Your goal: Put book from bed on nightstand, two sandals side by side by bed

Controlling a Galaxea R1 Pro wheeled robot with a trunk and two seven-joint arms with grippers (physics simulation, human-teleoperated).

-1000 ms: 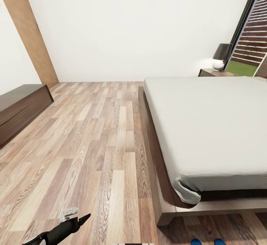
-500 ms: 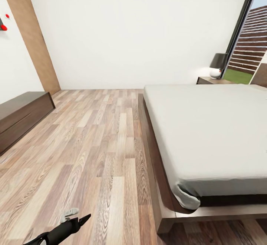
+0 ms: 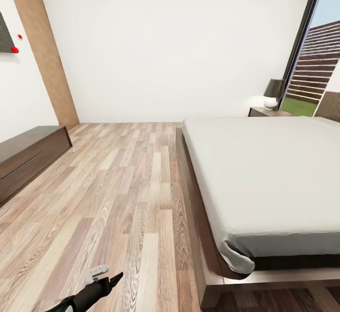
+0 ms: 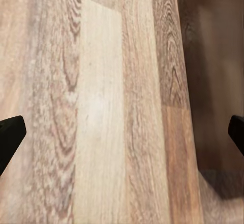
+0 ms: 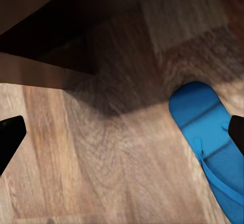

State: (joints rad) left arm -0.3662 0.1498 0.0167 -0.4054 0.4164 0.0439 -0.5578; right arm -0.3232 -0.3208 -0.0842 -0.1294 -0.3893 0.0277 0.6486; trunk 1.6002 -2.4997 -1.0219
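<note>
The bed (image 3: 264,170) fills the right of the head view, with a bare pale mattress and a dark wooden frame; no book shows on the part I see. A dark nightstand (image 3: 264,112) stands beyond its far corner. My left gripper (image 3: 106,279) hangs low over the floor at the lower left. In the left wrist view the left gripper (image 4: 122,137) is open over bare planks. The right gripper (image 5: 122,137) is open above the floor, and one blue sandal (image 5: 213,142) lies beside it, near the bed frame's (image 5: 35,74) edge.
A lamp (image 3: 273,92) with a dark shade sits on the nightstand, in front of the black-framed window (image 3: 302,43). A low dark-brown cabinet (image 3: 28,156) lines the left wall. Wood-plank floor (image 3: 123,194) stretches between cabinet and bed.
The head camera has tilted upward, so the whole picture slid down. The blue sandal tips at the lower edge dropped out of sight and a wall picture came in at the left.
</note>
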